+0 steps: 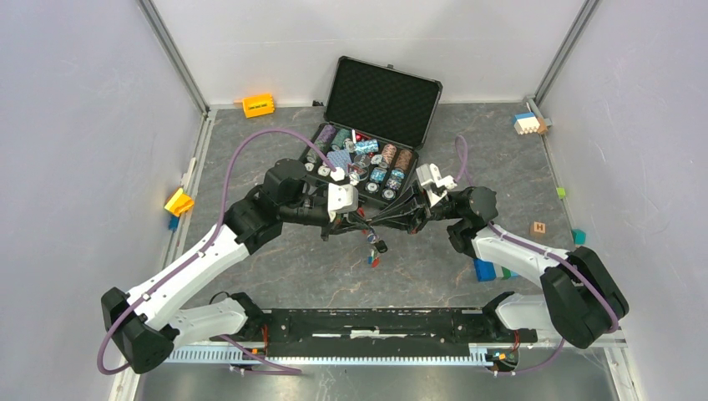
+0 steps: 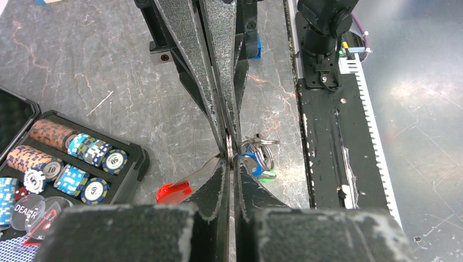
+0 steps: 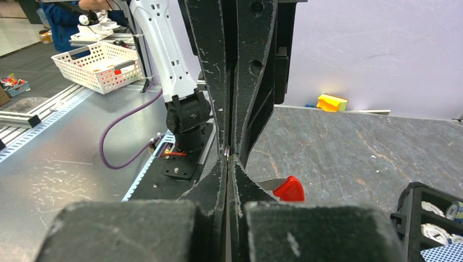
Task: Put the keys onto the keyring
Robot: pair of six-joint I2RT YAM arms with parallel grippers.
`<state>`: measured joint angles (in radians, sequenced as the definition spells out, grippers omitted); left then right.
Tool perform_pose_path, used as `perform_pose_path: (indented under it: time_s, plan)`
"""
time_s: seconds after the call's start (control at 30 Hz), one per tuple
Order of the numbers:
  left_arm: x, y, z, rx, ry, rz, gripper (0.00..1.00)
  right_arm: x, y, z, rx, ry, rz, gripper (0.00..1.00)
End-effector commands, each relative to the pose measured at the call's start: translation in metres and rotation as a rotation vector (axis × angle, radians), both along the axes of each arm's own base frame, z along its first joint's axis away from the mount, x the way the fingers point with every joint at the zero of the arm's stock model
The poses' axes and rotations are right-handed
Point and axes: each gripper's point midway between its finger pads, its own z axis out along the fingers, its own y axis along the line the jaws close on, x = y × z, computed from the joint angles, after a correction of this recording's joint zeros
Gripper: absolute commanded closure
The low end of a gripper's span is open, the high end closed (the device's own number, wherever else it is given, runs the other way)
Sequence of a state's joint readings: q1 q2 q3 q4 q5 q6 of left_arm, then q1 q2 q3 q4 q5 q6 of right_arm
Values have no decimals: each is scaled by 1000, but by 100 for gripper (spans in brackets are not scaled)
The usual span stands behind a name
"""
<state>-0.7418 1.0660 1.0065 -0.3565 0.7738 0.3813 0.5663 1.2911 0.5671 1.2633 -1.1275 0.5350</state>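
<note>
The keyring (image 2: 231, 148) is held above the tabletop (image 1: 275, 267), between the two arms. Its thin metal ring is pinched from opposite sides: the left tool (image 2: 230, 165) and the right tool (image 3: 227, 157) are both closed to a hairline on it, tip to tip, and the red fob (image 2: 173, 192) hangs off to one side. The step in hand is judged to be threading a key onto the coil. It would be done best with one grip held firm and the other shifted to free the coil's end, since the ring is almost wholly covered by fingers. The keys (image 2: 255, 164), blue- and green-capped, are bunched just beside the ring; whether they are already threaded cannot be told. The open chip case (image 1: 382, 93) lies just beyond, near enough to be brushed. Scattered blocks (image 1: 484, 269) are well apart.
</note>
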Motion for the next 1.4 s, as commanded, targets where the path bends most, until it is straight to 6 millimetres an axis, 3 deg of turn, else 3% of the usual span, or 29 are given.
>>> perform_pose_path:
  time_s: [0.0, 0.13, 0.3, 0.7, 0.83, 0.97, 1.03, 1.27, 1.37]
  plan:
    - [-3, -2, 17, -54, -21, -8, 89, 8, -4, 15, 54, -56, -64, 100]
    - [-1, -3, 17, -59, -18, 2, 78, 10, -4, 16, 56, -50, -71, 100]
    - [-1, -3, 18, -61, -20, 6, 79, 11, -4, 16, 55, -46, -74, 100]
    - [1, -4, 21, -70, -15, 13, 87, 12, -4, 13, 51, -41, -78, 100]
    - [1, -4, 21, -70, -11, 13, 98, 14, -4, 12, 46, -42, -82, 100]
    - [3, -1, 20, -53, 0, 44, 98, 18, -3, 7, 25, -46, -93, 100]
    - [7, 3, 16, -19, -9, 73, 98, 20, -3, 3, 9, -54, -97, 94]
    - [11, 24, -8, 162, -1, 123, 98, 24, -2, -5, -30, -69, -103, 56]
    - [12, 33, -16, 230, 7, 142, 98, 25, -1, -5, -40, -72, -97, 47]
